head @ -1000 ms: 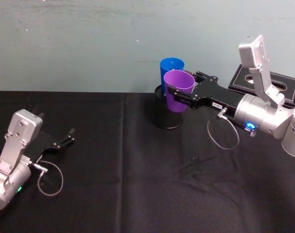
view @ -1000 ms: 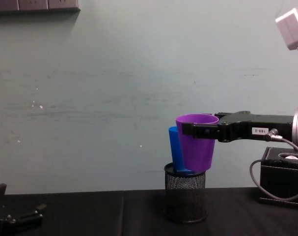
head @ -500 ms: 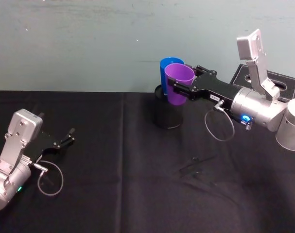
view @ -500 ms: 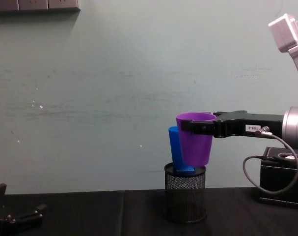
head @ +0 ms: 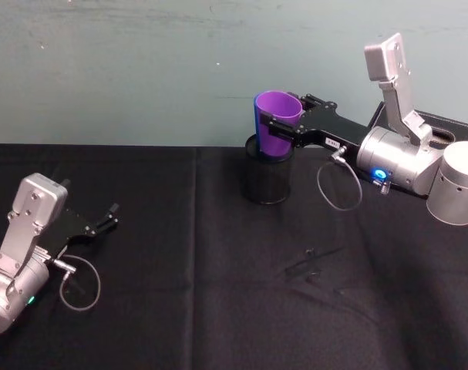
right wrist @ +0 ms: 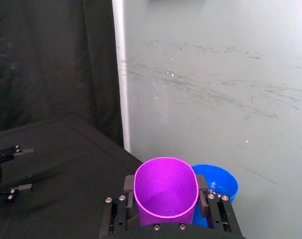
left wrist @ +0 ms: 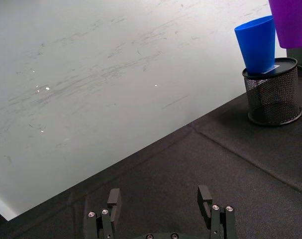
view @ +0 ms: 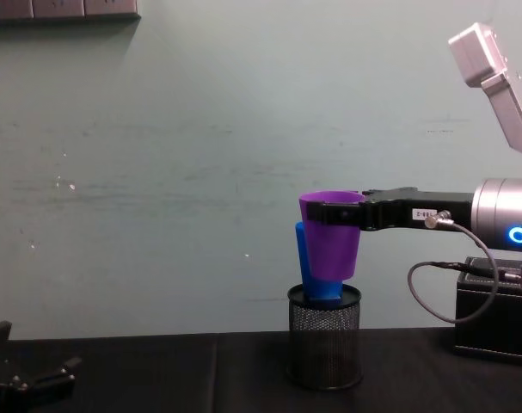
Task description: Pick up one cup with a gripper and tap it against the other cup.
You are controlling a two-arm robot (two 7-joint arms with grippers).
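The right gripper (head: 283, 128) is out over the far side of the table (head: 218, 270), clamped on the purple cup (view: 331, 245) just under its rim, one finger on each side. The cup is upright and in the air, its base hanging right above the closed top of the upturned mesh holder (view: 324, 348). The blue cup (left wrist: 257, 45) stands upright on top of that holder, on the wall side of the purple one. From the right wrist the two rims sit side by side (tight enough that I can't tell whether they actually touch). From the chest the purple cup covers most of the blue one. Over on the left, the left gripper (left wrist: 159, 199) rests low by the table, jaws spread wide with nothing between them. A black box (view: 493, 310) sits at the far right.
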